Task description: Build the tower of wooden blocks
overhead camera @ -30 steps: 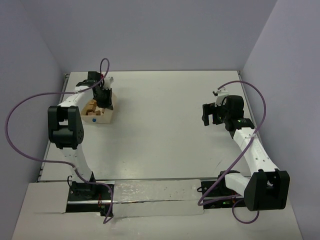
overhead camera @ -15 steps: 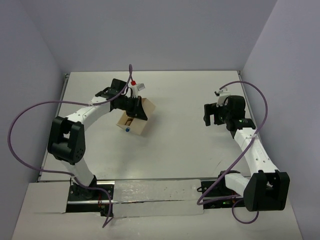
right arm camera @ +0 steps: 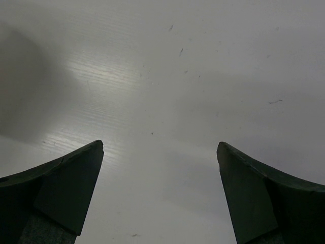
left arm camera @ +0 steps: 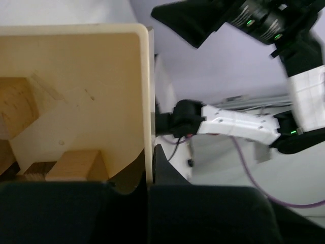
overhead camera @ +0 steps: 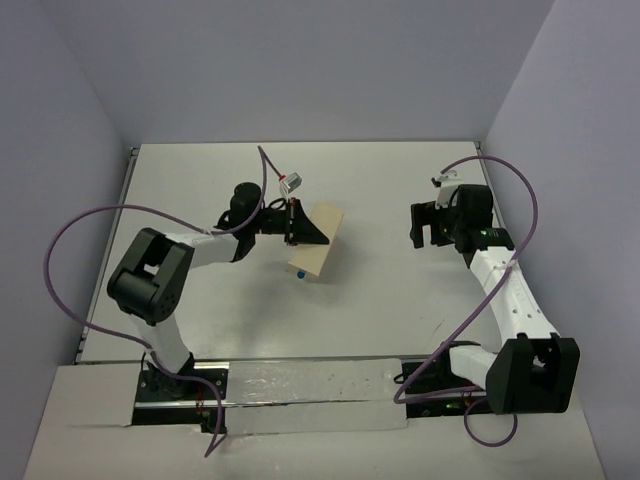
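My left gripper [overhead camera: 300, 226] is shut on one wall of the shallow pale wooden tray [overhead camera: 320, 243], holding it tipped near the table's middle, its underside facing the top camera. In the left wrist view the jaws [left arm camera: 150, 155] pinch the tray's thin wall [left arm camera: 149, 91]. Wood blocks lie inside against the tray floor: a pale tan block [left arm camera: 15, 107] and an orange-brown block [left arm camera: 76, 165]; others show at the left. My right gripper [overhead camera: 424, 224] is open and empty over bare table at the right, its fingers wide apart in the right wrist view [right arm camera: 160, 152].
A small blue dot [overhead camera: 300, 271] marks the tray's near edge. The table's far edge and walls lie beyond the tray. Purple cables loop from both arms, one arching over the left arm [overhead camera: 265, 160].
My left arm has swung from the far left to the table's middle, carrying the tray and tipping it over. The right gripper has barely shifted.
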### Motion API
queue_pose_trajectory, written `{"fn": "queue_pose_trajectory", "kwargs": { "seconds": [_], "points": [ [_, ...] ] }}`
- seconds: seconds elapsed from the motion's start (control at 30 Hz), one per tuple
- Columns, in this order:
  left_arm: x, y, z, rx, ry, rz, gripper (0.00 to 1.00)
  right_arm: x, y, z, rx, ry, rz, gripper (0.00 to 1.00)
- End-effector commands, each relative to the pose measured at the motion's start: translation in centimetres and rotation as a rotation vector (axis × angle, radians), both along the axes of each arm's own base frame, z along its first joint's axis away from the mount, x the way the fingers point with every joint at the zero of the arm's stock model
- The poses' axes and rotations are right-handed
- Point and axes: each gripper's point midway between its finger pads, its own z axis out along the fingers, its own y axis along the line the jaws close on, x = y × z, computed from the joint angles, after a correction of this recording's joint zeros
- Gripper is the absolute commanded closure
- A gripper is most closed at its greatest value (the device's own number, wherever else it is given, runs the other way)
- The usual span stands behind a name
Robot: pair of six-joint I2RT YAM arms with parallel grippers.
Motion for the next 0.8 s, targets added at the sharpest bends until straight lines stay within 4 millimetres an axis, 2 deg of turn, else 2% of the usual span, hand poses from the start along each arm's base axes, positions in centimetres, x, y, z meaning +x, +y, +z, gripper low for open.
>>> {"fn": "queue_pose_trajectory", "kwargs": {
  "seconds": [0.0, 0.13, 0.2, 0.5, 0.77],
  "points": [
    [-0.7, -0.2, 7.4, -0.350, -0.124, -0.029, 1.00, 0.6, -0.5, 1.4, -0.017, -0.006, -0.006, 0.00],
    [0.0, -0.1, 7.7, -0.457, -0.090, -0.009, 1.00, 1.0, -0.5, 1.6, -0.008, 0.003, -0.011, 0.00],
    [0.6, -0.3, 6.8, -0.467, -0.033, 0.004, 1.00, 1.0, -0.4, 1.6, -0.007, 0.010, -0.013, 0.00],
    [3.1, 0.0, 6.0, -0.564, 0.147, 0.080, 1.00, 1.1, -0.5, 1.5, -0.013, 0.047, -0.007, 0.00],
    [4.5, 1.2, 7.4, -0.617, 0.236, 0.131, 1.00, 0.6, -0.6, 0.9, -0.017, 0.066, -0.012, 0.00]
  ]
}}
